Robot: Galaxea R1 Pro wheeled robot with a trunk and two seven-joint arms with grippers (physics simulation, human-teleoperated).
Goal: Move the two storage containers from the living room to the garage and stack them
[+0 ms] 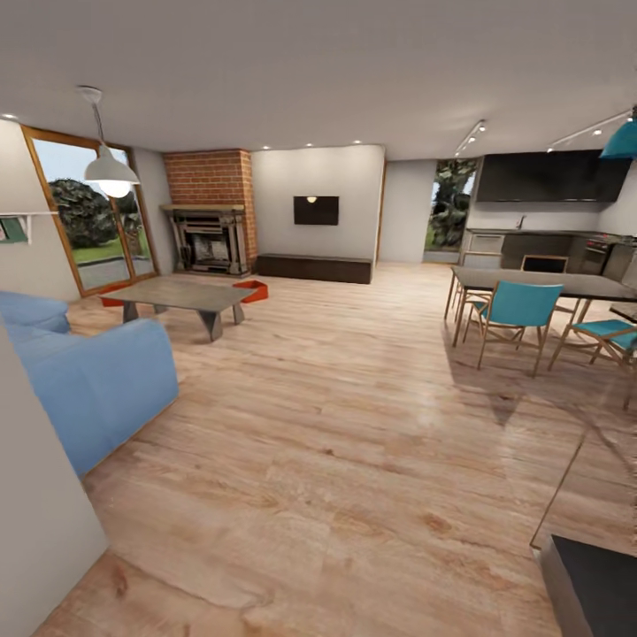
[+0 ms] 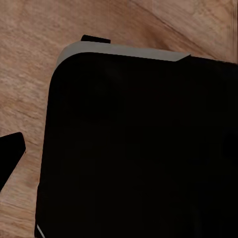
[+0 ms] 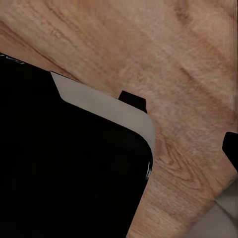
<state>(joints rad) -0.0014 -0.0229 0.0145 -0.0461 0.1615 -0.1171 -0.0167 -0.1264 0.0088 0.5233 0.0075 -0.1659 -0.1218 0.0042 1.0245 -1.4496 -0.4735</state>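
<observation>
Far off, head view: living room, two storage containers [image 1: 251, 289] on the wood-plank floor [image 1: 336, 425] by the brick fireplace [image 1: 211, 232]; one orange-red corner beyond the coffee desk [image 1: 181, 295], another [image 1: 112, 301] at its other end.
Containers: mostly hidden behind the desk.
Wrist views: black robot body [image 2: 139, 148] over wood planks.
Claws: cannot tell how far open; dark tips at frame edges.
Writing: none legible.

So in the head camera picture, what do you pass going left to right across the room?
Blue fabric sofa → grey low coffee table → orange-red plastic container → black wall television → teal wooden-legged chair.
</observation>
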